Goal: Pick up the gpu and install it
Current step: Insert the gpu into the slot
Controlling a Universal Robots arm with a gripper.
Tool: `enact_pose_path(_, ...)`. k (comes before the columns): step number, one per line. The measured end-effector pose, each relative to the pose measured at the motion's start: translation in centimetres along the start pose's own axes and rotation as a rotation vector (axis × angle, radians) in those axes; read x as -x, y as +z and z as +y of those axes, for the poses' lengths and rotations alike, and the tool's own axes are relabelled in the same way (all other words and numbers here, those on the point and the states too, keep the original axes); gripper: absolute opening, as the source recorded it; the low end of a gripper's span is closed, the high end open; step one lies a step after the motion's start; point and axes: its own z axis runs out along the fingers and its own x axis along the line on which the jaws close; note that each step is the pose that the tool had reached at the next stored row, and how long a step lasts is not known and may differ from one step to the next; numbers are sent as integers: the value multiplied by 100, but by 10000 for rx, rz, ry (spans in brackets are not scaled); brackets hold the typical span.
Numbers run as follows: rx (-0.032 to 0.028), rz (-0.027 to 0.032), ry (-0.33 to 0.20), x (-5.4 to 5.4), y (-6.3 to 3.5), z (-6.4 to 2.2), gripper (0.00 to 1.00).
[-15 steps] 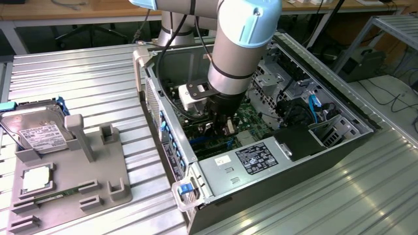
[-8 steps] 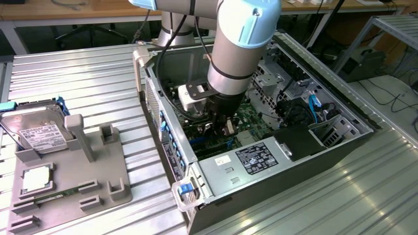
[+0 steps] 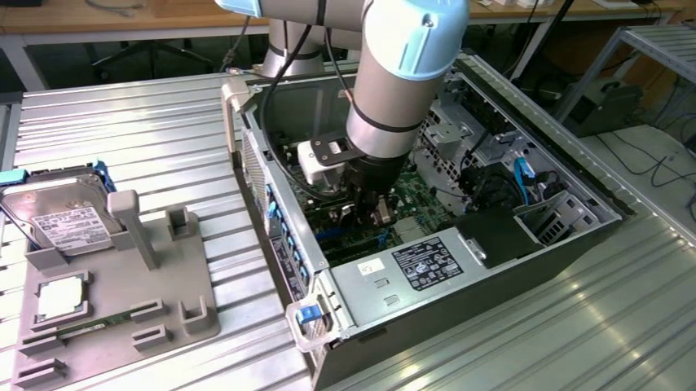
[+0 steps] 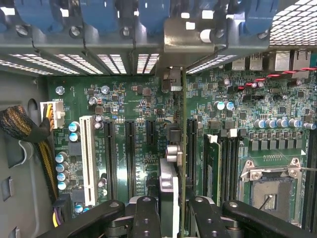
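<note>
The gpu [image 4: 169, 188] appears edge-on in the wrist view, standing upright between my two black fingers [image 4: 146, 215]. My gripper [image 4: 174, 220] is shut on it. Its silver bracket [image 4: 190, 42] lies against the row of rear slot openings with blue latches. The card stands over the green motherboard [image 4: 138, 99], in line with the black expansion slots [image 4: 130, 148]; whether it is seated I cannot tell. In the exterior view my gripper [image 3: 376, 213] is deep inside the open computer case [image 3: 435, 269], and the arm hides most of the card.
A white slot [image 4: 87, 158], a cable bundle [image 4: 29, 134] and the CPU socket [image 4: 265, 183] flank the card. On the exterior view's left, a grey fixture [image 3: 120, 301] carries a silver hard drive [image 3: 65, 220] and a memory stick [image 3: 81, 327].
</note>
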Motion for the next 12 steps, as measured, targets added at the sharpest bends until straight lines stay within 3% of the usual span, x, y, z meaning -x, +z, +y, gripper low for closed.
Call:
enact_pose_path(4,12,1,0,0,1,-24,28)
enact_pose_path(8,76,2,6,3,-29,-30,28)
enact_pose_path(12,76,1,7,5,-42,-31,28)
